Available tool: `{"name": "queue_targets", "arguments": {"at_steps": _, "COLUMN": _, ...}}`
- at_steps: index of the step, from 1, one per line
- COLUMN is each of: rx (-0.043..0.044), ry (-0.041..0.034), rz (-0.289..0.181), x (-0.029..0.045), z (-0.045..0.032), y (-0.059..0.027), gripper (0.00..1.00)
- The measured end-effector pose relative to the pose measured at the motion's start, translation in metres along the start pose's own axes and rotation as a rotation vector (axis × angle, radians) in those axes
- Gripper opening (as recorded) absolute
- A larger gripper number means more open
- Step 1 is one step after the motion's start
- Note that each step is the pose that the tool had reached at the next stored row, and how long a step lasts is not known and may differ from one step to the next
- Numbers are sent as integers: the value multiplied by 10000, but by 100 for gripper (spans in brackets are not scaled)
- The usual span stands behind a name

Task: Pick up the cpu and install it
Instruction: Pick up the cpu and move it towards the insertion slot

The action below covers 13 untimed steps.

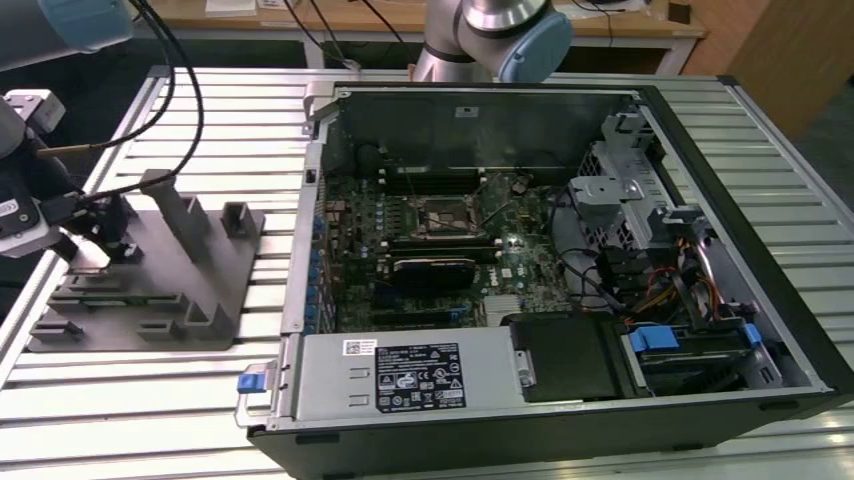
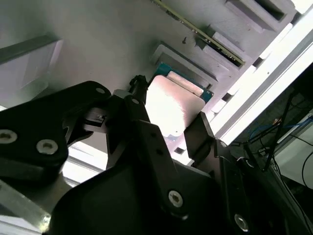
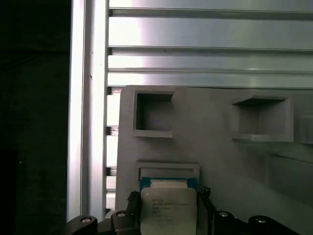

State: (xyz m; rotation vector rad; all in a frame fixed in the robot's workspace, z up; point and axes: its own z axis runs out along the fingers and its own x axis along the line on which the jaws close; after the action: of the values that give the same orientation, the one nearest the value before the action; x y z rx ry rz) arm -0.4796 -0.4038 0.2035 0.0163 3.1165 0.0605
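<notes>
The cpu (image 3: pixel 168 208), a small square chip with a silvery top and a green rim, sits at a shallow pocket of the grey fixture (image 3: pixel 220 156). My gripper (image 3: pixel 167 199) has one black finger against each side of it, with no gap showing. In the second wrist view the cpu (image 2: pixel 173 105) shines between the black fingers (image 2: pixel 198 129), with the gripper (image 2: pixel 168 110) closed around it over the grey fixture (image 2: pixel 98 44). In the exterior view the gripper (image 1: pixel 100 240) hangs over the fixture (image 1: pixel 174 300) at that view's left.
An open computer case (image 1: pixel 747 200) lies at the exterior view's right, its motherboard socket (image 1: pixel 441 217) in the middle and a power supply (image 1: pixel 400 375) at the front. The slatted metal table (image 1: pixel 134 410) carries both. Upright posts (image 1: pixel 167 215) rise from the fixture beside the gripper.
</notes>
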Motion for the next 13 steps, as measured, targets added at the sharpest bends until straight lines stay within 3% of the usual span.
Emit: {"name": "queue_targets", "arguments": {"at_steps": 13, "rx": 1, "ry": -1, "rz": 0, "x": -7, "z": -295, "y": 12, "gripper": 55}}
